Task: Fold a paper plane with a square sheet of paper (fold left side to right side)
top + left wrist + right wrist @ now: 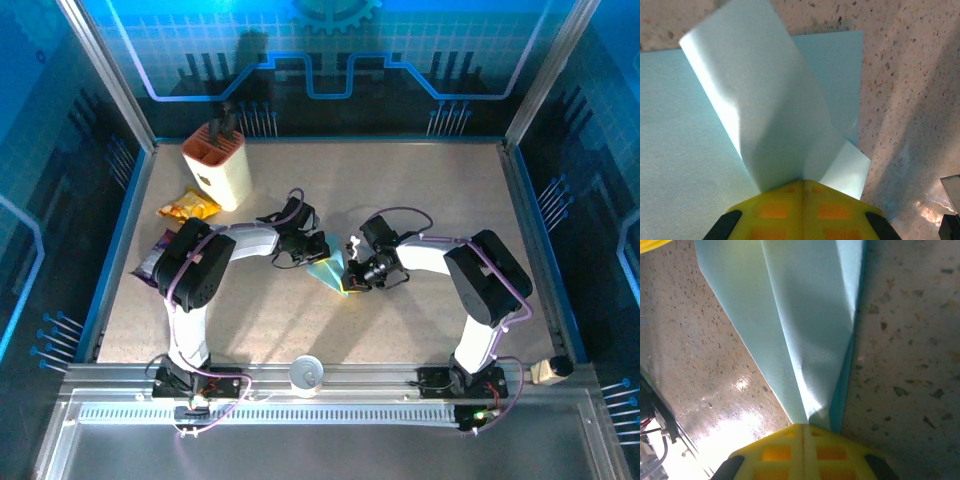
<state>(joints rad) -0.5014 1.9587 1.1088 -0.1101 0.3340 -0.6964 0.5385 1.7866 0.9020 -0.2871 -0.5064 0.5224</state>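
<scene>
- The cream knife block [225,178] stands upright at the far left of the table [430,200]. Dark handles [223,124] stick up out of its orange top.
- A white round thing [306,373], possibly a cup seen from above, sits on the near rail between the two arm bases. What it holds cannot be made out.
- A yellow snack packet [188,207] lies just in front of the block. A purple snack packet [150,262] lies nearer, partly under the left arm.
- The light-blue paper [328,270] is at mid-table, between the two grippers and held by both.
- In the right wrist view the paper [810,315] is a long wedge. Its long axis runs straight away from the right gripper [802,431], and its creases narrow to a tip at the fingers.
- The right gripper's yellow fingers are pressed together, pinching that narrow tip.
- In the left wrist view a flap of the paper [765,100] curls up off the part lying flat on the table.
- The left gripper [802,186] has its fingers pressed together on the base of that raised flap.
</scene>
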